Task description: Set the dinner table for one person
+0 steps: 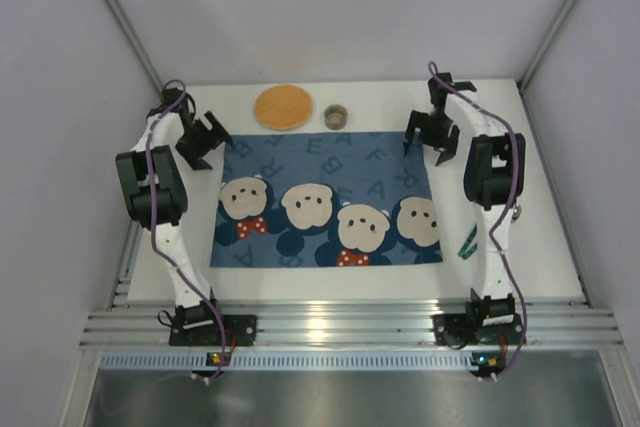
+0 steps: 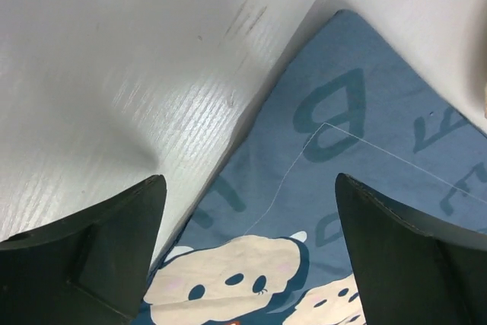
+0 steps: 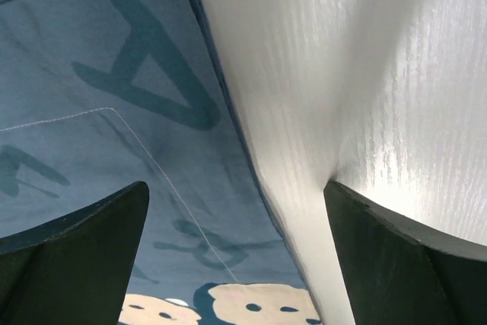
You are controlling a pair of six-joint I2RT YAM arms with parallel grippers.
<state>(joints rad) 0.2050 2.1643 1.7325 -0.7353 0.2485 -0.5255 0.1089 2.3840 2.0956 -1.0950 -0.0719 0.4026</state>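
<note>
1. White and glossy, the table (image 1: 385,112) with aluminium rails spans the floor beneath both arms.
2. A blue bear-print mat (image 1: 330,202) lies on it.
3. Jaws spread on the left gripper (image 1: 212,147) and right gripper (image 1: 428,144), above the mat's far corners.

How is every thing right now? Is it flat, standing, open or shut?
Bear mat: spread flat on the table.
Wooden disc: lying flat beyond the mat.
Small cup: upright, beside the disc.
Left gripper: open, empty, over the mat's far left corner.
Right gripper: open, empty, over the mat's far right corner.
Green item: lying on the table's right side, partly hidden.
</note>
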